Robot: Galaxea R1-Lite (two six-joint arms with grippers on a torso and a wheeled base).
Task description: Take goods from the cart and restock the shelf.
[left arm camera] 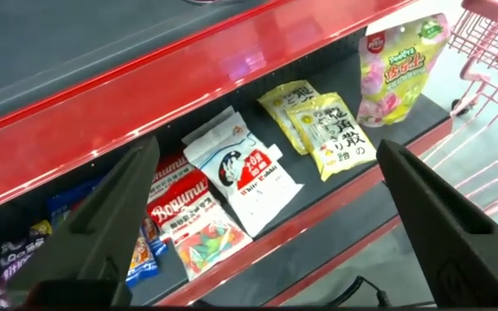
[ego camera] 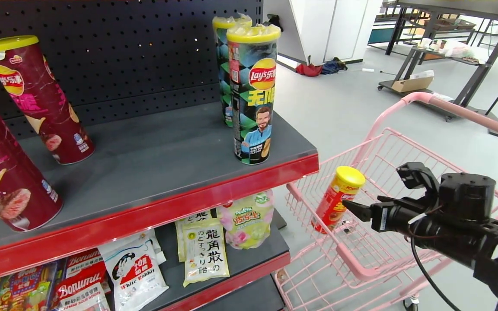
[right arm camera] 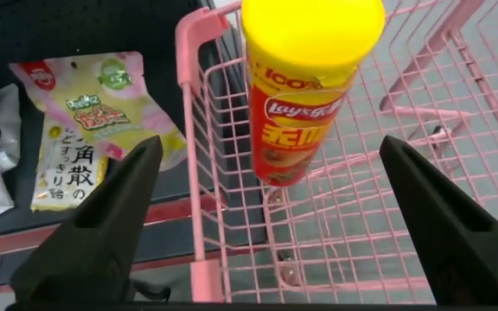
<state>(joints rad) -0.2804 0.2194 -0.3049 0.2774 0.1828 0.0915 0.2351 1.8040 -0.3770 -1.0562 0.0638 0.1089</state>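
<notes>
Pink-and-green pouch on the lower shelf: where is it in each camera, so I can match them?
Head view: pink-and-green pouch sits on the lower shelf, at the end nearest the pink cart.
Left wrist view: pouch at the shelf end, next to the cart.
Right wrist view: pouch just outside the cart's corner post.
Shared landmark: yellow packet lying beside it.

Red yellow-lidded chip can [ego camera: 336, 198] upright in cart [ego camera: 387, 147]
</notes>
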